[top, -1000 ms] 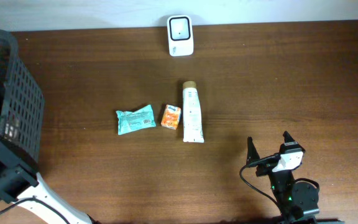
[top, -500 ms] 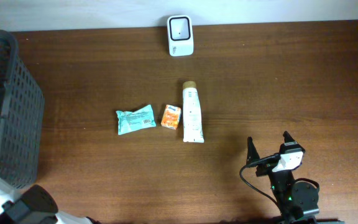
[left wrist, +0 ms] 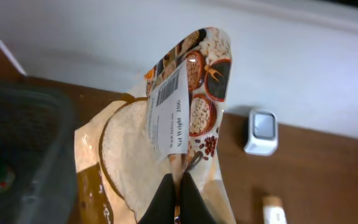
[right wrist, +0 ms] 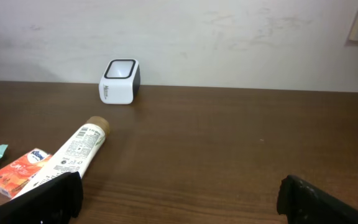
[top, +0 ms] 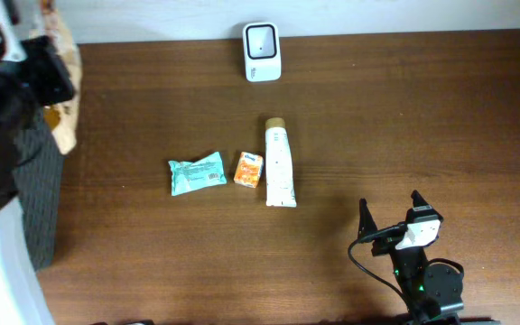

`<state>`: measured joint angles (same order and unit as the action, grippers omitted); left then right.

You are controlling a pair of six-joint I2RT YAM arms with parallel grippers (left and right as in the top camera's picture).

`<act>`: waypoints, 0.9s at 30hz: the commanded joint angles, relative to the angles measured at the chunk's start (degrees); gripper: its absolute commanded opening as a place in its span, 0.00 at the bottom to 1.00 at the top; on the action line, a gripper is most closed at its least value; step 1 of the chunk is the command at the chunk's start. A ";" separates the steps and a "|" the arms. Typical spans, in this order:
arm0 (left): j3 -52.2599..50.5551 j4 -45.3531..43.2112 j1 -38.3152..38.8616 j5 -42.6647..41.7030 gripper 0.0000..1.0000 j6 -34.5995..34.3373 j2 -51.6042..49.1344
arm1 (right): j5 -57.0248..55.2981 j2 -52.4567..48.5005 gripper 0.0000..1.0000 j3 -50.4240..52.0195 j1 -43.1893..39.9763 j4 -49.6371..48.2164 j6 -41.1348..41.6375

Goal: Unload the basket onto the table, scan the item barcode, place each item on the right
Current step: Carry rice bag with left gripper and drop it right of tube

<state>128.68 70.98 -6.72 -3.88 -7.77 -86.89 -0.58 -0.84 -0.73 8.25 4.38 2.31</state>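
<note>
Between left fingers (left wrist: 165,199), barcoded pouch (left wrist: 188,106)

Black left fingers (left wrist: 164,200) pinch a cream plastic pouch (left wrist: 126,155) with a brown grain-and-bowl print. Its white paper label (left wrist: 168,112) has black barcode bars and text. Dark grey mesh basket (left wrist: 23,143) left of those fingers. Dark brown wood-grain surface (top: 422,117). Ahead of the black right fingers (right wrist: 48,196):
- white box scanner (right wrist: 120,81), dark-rimmed pale window
- white tube (right wrist: 73,152), tan cap
- orange carton (right wrist: 17,169), blue-white patch
- teal packet (top: 197,173)
</note>
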 commanded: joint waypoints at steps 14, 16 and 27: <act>1.38 1.62 29.49 0.79 0.00 0.98 -21.42 | -0.07 0.33 0.98 0.42 -0.07 0.28 -0.39; 1.38 -0.48 33.66 1.64 0.00 0.96 -25.03 | -0.07 0.33 0.98 0.42 -0.07 0.28 -0.39; 1.38 -12.92 50.07 2.84 0.00 0.96 -40.46 | -0.07 0.33 0.98 0.42 -0.07 0.28 -0.39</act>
<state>128.75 59.27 41.30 -2.09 -7.75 -125.56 -0.56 -0.84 -0.73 8.25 4.38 2.33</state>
